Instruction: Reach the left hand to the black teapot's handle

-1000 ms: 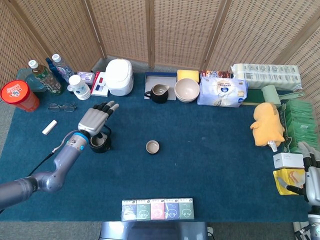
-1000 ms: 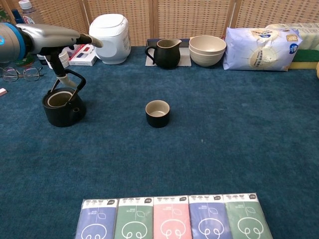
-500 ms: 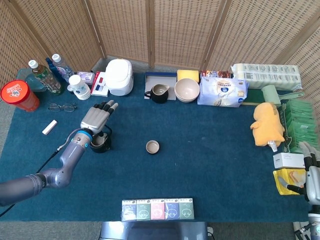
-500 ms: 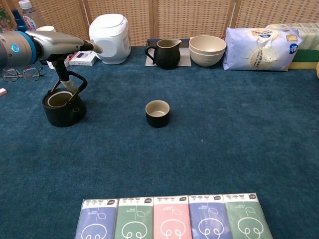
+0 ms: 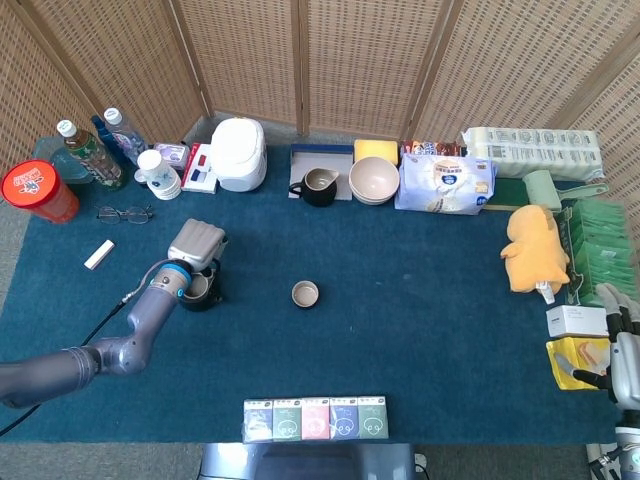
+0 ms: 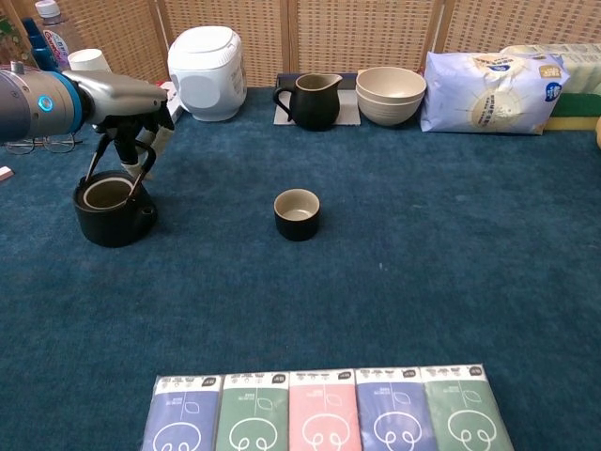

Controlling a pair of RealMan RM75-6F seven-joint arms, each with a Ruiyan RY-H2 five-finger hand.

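Observation:
The black teapot [image 6: 111,202] stands lidless on the blue cloth at the left; the head view shows the teapot [image 5: 193,292] partly under my left hand [image 5: 197,243]. In the chest view my left hand [image 6: 127,101] sits right above it, fingers curled down around the top of the arched handle [image 6: 94,162]. The handle's top is hidden by the fingers. My right hand [image 5: 625,350] hovers over the table's far right edge, holding nothing, fingers apart.
A small dark cup [image 6: 297,214] stands mid-table, right of the teapot. At the back are a white pot [image 6: 207,58], a black pitcher [image 6: 315,101] and stacked bowls [image 6: 390,94]. Glasses [image 6: 38,143] lie at the left. Tissue packets [image 6: 324,413] line the front edge.
My left hand went from stretched out flat over the teapot to lowered, with its fingers curled around the handle. The teapot shifted slightly left. The right hand stayed put.

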